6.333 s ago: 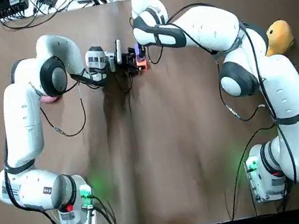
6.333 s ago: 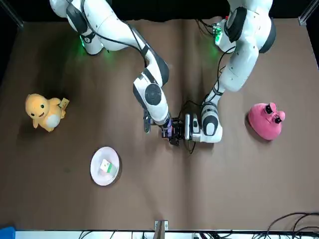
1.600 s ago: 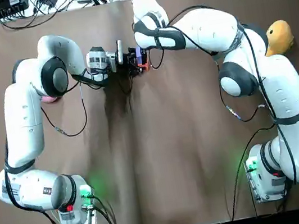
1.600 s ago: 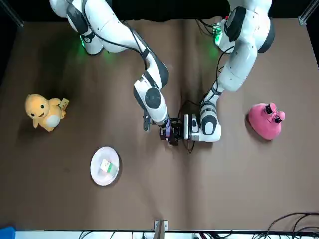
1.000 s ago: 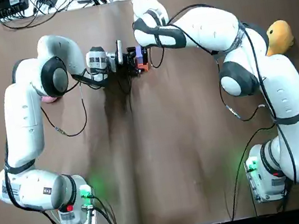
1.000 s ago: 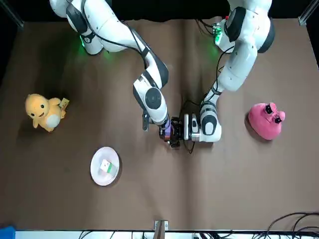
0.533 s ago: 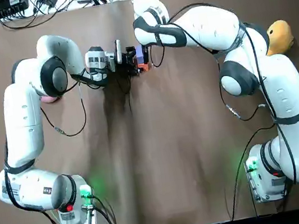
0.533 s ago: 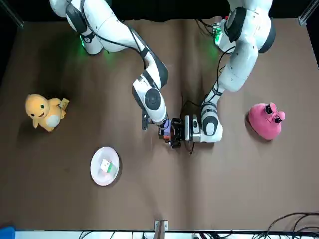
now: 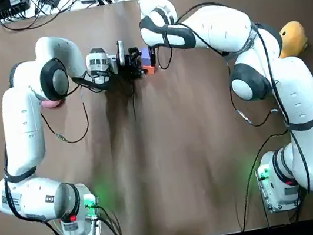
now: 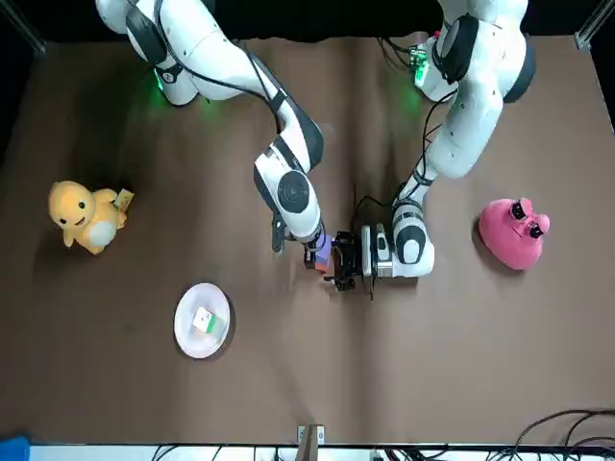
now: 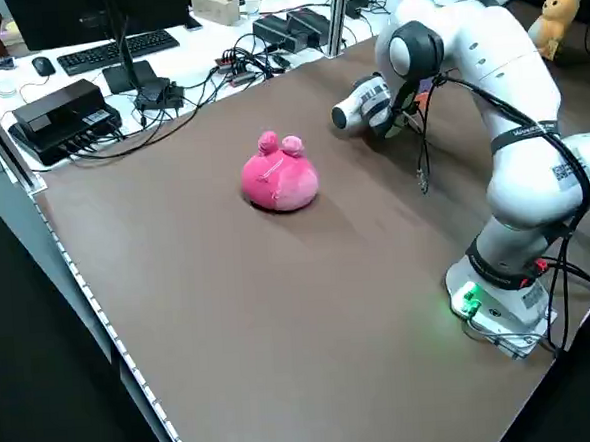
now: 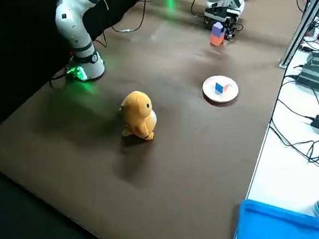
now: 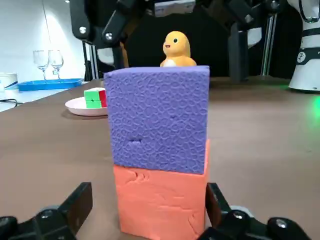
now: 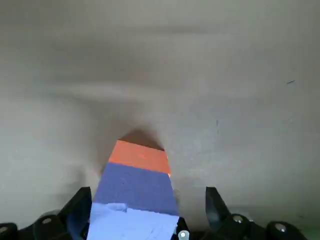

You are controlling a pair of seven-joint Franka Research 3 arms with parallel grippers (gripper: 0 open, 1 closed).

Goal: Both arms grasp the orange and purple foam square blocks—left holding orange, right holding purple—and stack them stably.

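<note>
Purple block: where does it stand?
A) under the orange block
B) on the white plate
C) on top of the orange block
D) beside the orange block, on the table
C: in the left wrist view the purple block sits directly on the orange block, which rests on the table.

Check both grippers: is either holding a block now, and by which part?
Nothing is held. The left gripper and right gripper are both open, fingers clear of the sides of the purple block, which sits on the orange block.
</note>
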